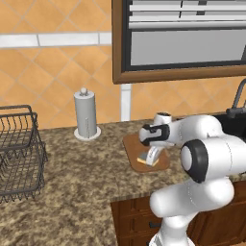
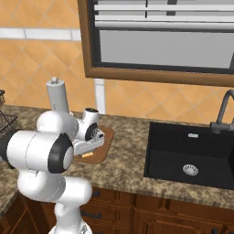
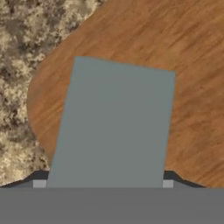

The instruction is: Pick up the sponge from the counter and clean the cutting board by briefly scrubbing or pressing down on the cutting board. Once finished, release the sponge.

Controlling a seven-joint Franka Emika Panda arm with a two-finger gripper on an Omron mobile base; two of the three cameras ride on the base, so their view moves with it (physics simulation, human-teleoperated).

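The grey-green-topped sponge [image 3: 116, 122] sits between my fingers, low over the near-left corner of the brown wooden cutting board [image 3: 183, 65]. In the left base view the sponge [image 1: 146, 160] shows its yellow base against the cutting board [image 1: 133, 144], under my gripper [image 1: 153, 156], and looks pressed onto the wood. My gripper [image 3: 103, 183] is shut on the sponge, one fingertip at each side of it. From the right, the sponge [image 2: 87, 156] peeks out below the hand on the cutting board [image 2: 106, 138]. The speckled counter [image 1: 81, 178] lies all around.
A grey paper towel holder [image 1: 86, 116] stands behind and left of the board. A dark wire basket [image 1: 19, 153] sits at the far left. To the right lie a black sink [image 2: 192, 155] and its faucet [image 2: 223, 112]. A window hangs above.
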